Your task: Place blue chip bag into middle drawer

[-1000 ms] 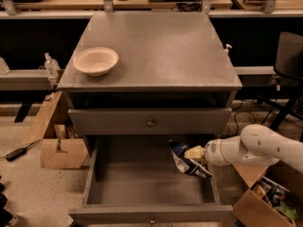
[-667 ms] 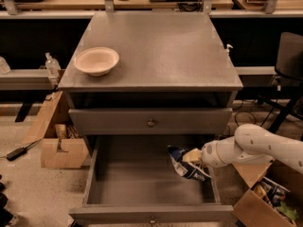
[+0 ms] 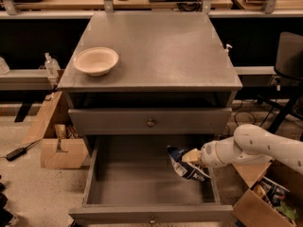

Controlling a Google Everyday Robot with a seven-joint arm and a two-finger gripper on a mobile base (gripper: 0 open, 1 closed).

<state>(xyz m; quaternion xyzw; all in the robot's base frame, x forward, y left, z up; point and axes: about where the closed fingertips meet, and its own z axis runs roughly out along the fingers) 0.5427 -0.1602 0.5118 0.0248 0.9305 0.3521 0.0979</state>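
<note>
The blue chip bag [image 3: 185,164] is a crumpled dark-blue foil bag with white lettering. It is at the right side of the open middle drawer [image 3: 118,183], a wide grey tray pulled out below the cabinet. My gripper [image 3: 193,156] reaches in from the right on a white arm and is opening at the bag's upper edge. The bag is inside the drawer near its right wall, low over the floor; I cannot tell whether it touches the floor.
A beige bowl [image 3: 95,60] sits on the grey cabinet top at the left. A shut drawer front with a knob [image 3: 150,123] is above the open drawer. Cardboard boxes stand on the floor at left [image 3: 57,145] and lower right [image 3: 265,197].
My gripper and the bag have shifted a little to the left, further into the drawer. Nothing else has moved.
</note>
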